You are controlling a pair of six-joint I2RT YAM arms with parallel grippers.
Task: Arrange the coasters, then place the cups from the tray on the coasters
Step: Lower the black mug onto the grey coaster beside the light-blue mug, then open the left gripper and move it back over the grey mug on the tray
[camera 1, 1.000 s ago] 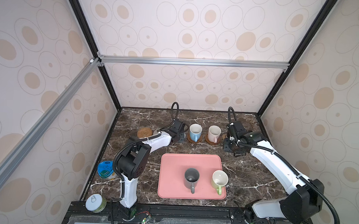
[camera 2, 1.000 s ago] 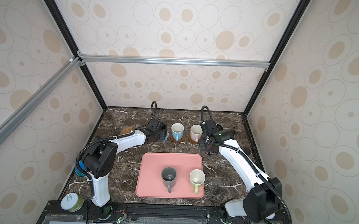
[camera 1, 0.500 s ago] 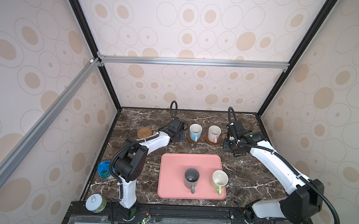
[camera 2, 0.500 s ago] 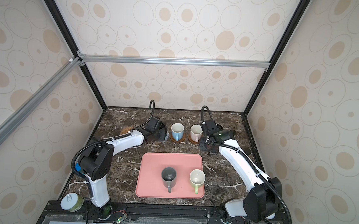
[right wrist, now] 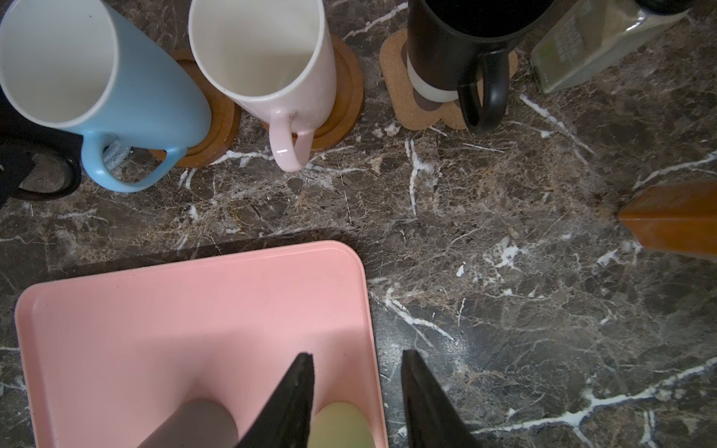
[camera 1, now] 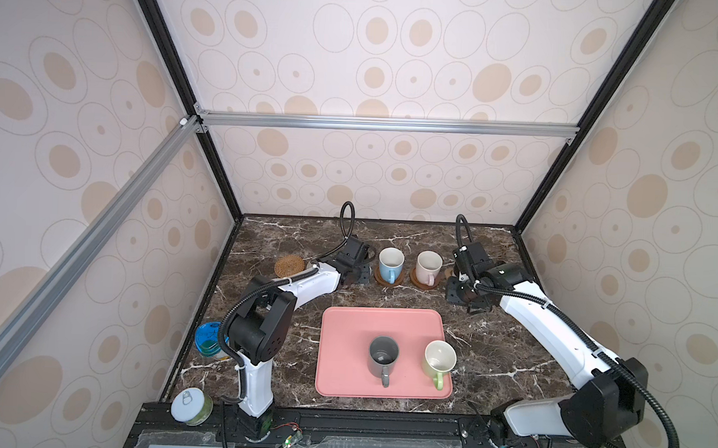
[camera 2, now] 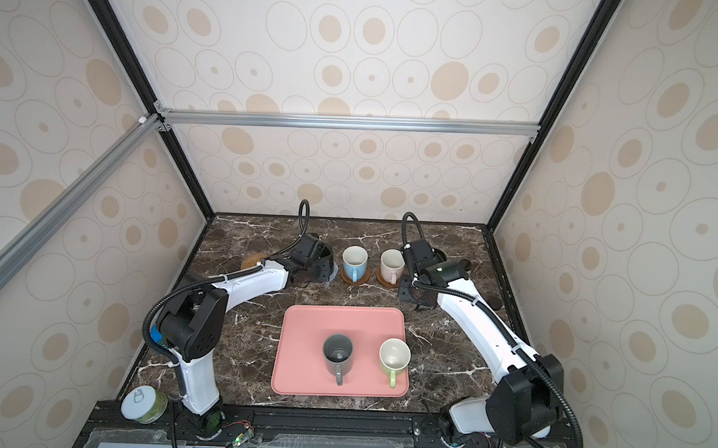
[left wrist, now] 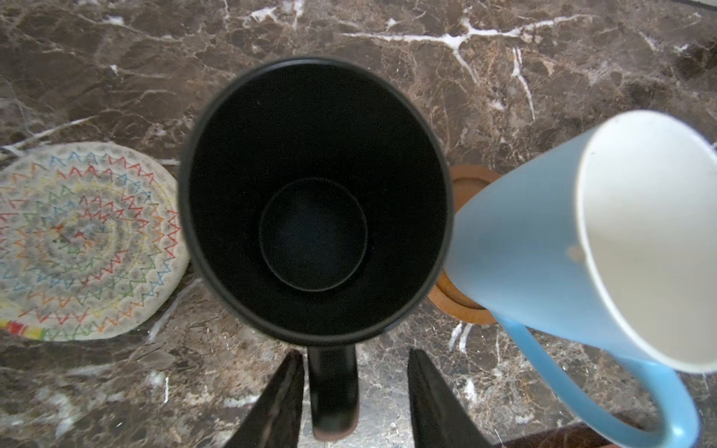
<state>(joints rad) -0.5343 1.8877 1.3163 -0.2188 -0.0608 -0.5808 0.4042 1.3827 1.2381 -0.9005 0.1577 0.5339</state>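
Barely anything has shifted; only the left arm's elbow has edged slightly. Left jaws stand narrowly parted astride the handle of the black mug (left wrist: pixel 314 201), one side clear of it; light blue mug (camera 1: pixel 390 263) crowds its 3 o'clock, cream coaster (left wrist: pixel 77 240) its 9. Right jaws hang parted, empty, by the 1 o'clock corner of the pink tray (right wrist: pixel 155 329); grey mug (camera 1: pixel 383 355) and green mug (camera 1: pixel 439 358) stand on it.
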